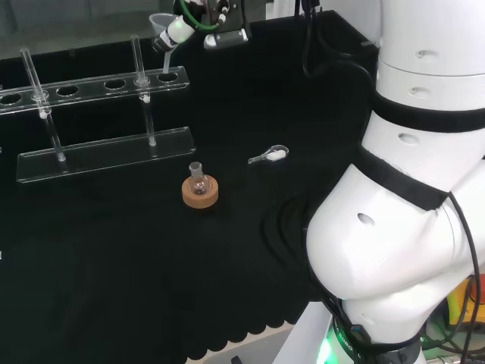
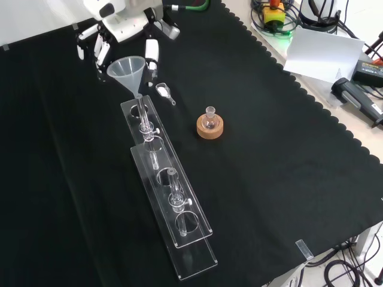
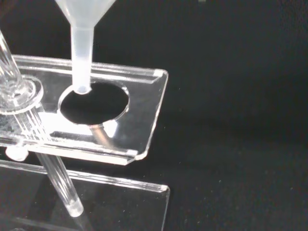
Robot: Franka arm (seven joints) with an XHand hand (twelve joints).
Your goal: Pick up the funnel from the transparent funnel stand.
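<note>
Funnel [image 2: 127, 67] upright, long axis vertical, cone up, stem [image 3: 82, 60] down. Stem tip level with end hole [image 3: 94, 102] of transparent funnel stand [image 2: 192, 215], at hole's rim; wrist view suggests tip just lifted out, not seated. Hand [image 2: 119, 28] directly behind funnel, on side away from stand's length in front view; fingers [image 2: 152, 52] curled around cone, flanking it both sides, apparently gripping rim. Judgement: next move straight up along stem axis, no tilt, clearing hole edge. Flask on cork ring [image 2: 210, 127] well apart from stand.

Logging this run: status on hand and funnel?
Hand shut on funnel. Stem tip at the stand end hole's rim, about clear. Nothing blocking.
</note>
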